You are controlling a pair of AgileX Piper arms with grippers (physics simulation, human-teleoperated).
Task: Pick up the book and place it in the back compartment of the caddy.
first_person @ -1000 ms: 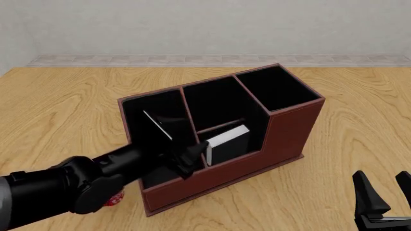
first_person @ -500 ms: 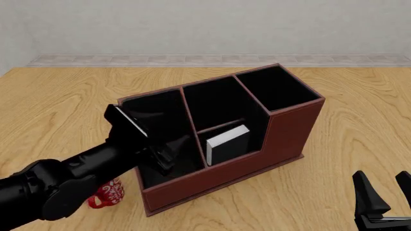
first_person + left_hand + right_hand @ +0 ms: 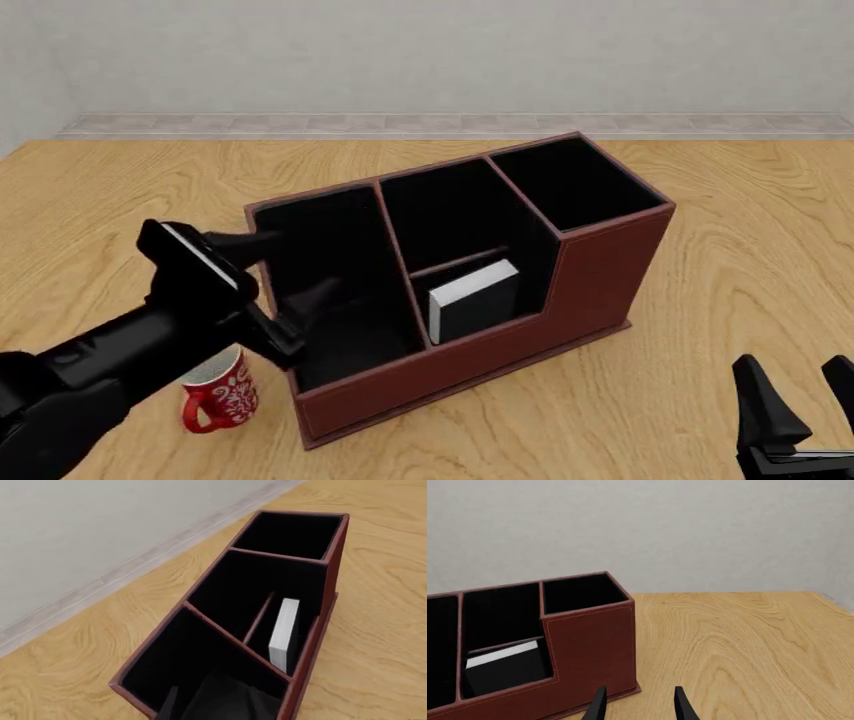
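wooden table, grey wall behind. book upright in caddy, low-walled back compartment at 6 o'clock. left gripper spread, empty, risks nudging mug at 7 o'clock. right gripper spread, idle.

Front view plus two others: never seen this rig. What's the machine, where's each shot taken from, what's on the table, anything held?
It is a simulator render of two robot arms at a wooden table. The front view looks down from behind the arms; the other two come from cameras behind each arm's tool. On the table stand a reddish-brown caddy and a red-and-white mug. A black book with white page edges stands upright in the caddy's small low-walled cell. The left tool, open, is at the caddy's long end cell, holding nothing. The right tool is open and empty, away from the caddy.
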